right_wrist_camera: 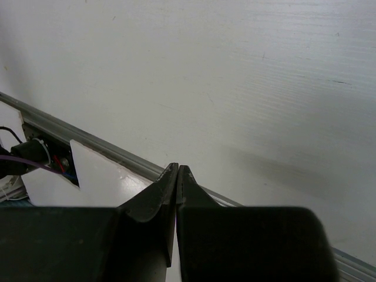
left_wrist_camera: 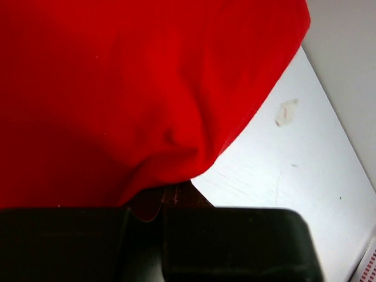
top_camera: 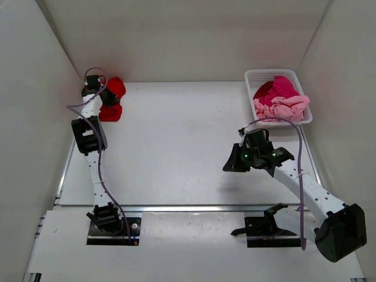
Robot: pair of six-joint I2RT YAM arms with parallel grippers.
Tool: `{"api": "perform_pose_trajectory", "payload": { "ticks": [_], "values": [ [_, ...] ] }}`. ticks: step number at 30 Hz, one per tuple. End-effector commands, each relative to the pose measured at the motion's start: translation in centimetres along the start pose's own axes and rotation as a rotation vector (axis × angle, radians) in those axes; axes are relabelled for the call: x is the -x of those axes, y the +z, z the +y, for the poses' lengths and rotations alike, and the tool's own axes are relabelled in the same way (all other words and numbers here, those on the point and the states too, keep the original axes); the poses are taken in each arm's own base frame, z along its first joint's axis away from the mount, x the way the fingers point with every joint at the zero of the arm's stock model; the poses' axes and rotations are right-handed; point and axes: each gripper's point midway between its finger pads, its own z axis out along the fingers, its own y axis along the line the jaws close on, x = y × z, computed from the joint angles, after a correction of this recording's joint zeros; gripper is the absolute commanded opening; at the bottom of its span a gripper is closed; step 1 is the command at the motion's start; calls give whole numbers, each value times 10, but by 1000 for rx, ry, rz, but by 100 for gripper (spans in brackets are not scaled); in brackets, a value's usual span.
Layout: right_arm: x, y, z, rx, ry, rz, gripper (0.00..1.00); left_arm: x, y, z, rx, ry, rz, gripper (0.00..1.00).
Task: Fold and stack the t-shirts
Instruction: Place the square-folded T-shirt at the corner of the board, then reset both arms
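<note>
Bright red t-shirt; magenta t-shirt and pale pink t-shirt in white lattice basket

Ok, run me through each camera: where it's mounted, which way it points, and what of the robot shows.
Top external: above and behind the bases, looking down on the table; both arms, red t-shirt far left, basket far right.
Left wrist: on the left arm, looking past the left claw into the red cloth pinched at it.
Right wrist: on the right arm, looking over the shut right claw at the table and its edge rail.
Shared: red t-shirt, in top and left-wrist views.
</note>
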Motion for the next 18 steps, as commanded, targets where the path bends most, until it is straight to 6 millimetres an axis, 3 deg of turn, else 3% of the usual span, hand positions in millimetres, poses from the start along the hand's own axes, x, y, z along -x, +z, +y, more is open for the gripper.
{"api": "perform_pose_trajectory", "payload": {
  "ticks": [1, 4, 6, 9, 10, 12, 15, 18],
  "values": [
    [-2, -3, 1, 4, 21, 2, 1, 45, -34, -9, -9, 15, -101, 2],
    [-5, -4, 1, 5, 25, 3, 0, 59, -40, -6, -2, 2, -134, 5],
    [-7, -5, 0, 5, 33, 7, 0, 64, -47, -16, -23, 3, -151, 11],
    [-10, -5, 1, 16, 38, 8, 0, 56, -49, -29, -60, 12, -122, 33],
    [-12, -5, 0, 21, 41, 11, 0, 48, -53, -43, -75, 38, -112, 45],
    [-7, -6, 5, 40, 33, -7, 0, 42, -68, -66, -96, 78, -113, 98],
    [-7, -6, 7, 46, 24, -11, 0, 19, -82, -109, -122, 151, -111, 99],
    [-1, -10, 10, 52, -8, -31, 3, -2, -118, -173, -212, 226, -133, 98]
  ]
}}
